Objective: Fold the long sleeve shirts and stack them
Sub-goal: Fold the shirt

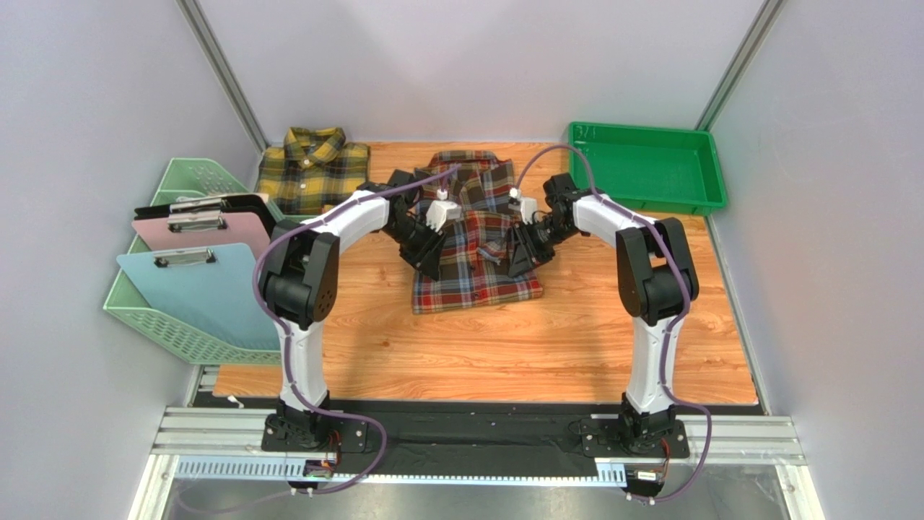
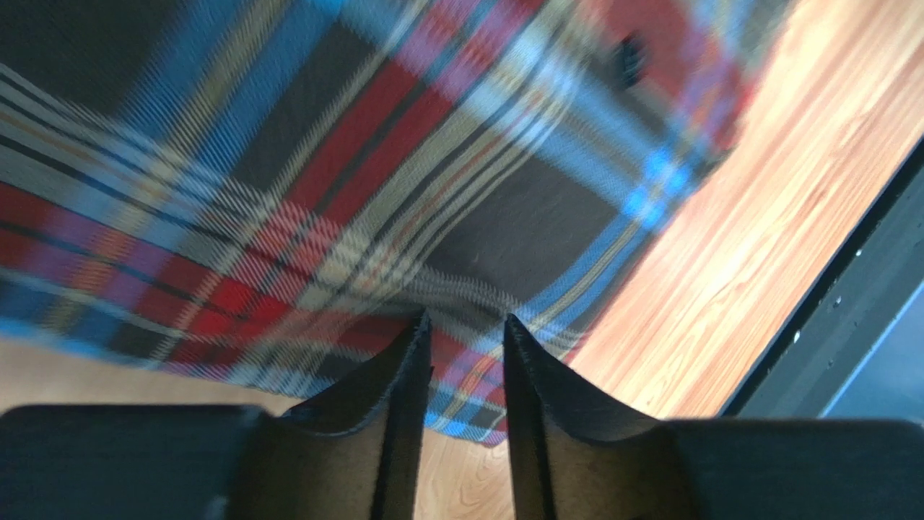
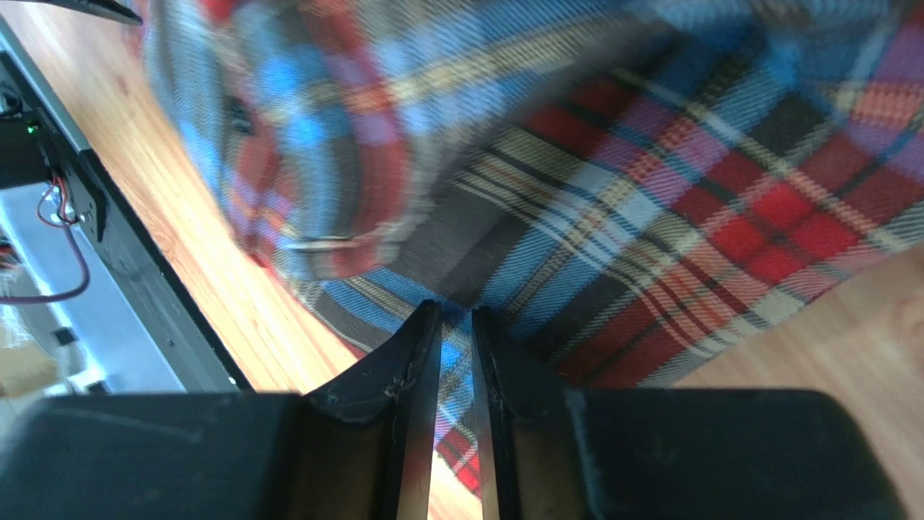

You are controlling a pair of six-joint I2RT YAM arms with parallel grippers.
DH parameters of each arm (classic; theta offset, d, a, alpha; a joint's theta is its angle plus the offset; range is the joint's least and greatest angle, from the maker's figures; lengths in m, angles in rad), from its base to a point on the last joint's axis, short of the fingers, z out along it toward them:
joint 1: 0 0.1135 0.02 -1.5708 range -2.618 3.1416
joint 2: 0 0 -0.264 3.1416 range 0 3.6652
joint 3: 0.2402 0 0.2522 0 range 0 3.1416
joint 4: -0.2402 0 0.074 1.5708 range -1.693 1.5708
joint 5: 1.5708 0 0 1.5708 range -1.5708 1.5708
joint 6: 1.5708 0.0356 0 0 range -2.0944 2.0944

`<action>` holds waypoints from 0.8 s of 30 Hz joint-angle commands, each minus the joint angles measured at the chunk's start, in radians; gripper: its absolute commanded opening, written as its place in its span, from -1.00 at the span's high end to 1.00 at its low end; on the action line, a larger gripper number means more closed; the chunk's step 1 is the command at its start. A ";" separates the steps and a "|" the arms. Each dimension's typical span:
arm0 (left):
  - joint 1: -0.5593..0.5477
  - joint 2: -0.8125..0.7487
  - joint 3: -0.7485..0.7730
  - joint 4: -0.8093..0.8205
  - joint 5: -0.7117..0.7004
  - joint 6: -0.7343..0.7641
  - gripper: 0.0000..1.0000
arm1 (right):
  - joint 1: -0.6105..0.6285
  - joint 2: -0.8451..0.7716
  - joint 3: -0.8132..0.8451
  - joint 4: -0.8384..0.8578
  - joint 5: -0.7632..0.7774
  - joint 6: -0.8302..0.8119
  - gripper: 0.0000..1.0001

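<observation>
The orange wooden table top (image 1: 488, 347) carries the red, brown and navy plaid flannel shirt (image 1: 477, 284), which lies partly folded at its middle with the collar at the far end. Well to the left of that shirt, a mint-green plastic basket (image 1: 163, 325) holds a pale blue clipboard (image 1: 212, 298) and a pink clipboard (image 1: 212, 241). Behind and to the right of it sits a shallow green plastic tray (image 1: 651, 204). The yellow and dark green plaid flannel shirt (image 1: 315, 173) lies folded to the left of its collar. My left gripper (image 2: 463, 325) is at the red shirt's left edge, fingers apart with a clear gap. My right gripper (image 3: 456, 314) is at its right edge, fingers nearly together, over the cloth
</observation>
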 commanded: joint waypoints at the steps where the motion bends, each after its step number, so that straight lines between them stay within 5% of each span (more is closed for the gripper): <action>1: 0.005 0.009 -0.091 -0.018 0.008 -0.079 0.30 | -0.007 -0.027 -0.102 0.067 0.002 0.090 0.57; 9: -0.035 -0.171 -0.332 0.043 0.036 -0.129 0.37 | 0.039 -0.236 -0.392 0.200 -0.033 0.190 0.60; 15: -0.032 -0.371 -0.366 0.106 0.049 -0.110 0.25 | 0.042 -0.448 -0.493 0.381 -0.071 0.342 0.56; 24: -0.013 -0.443 -0.272 0.180 0.089 -0.153 0.08 | 0.108 -0.305 -0.481 0.610 -0.047 0.501 0.63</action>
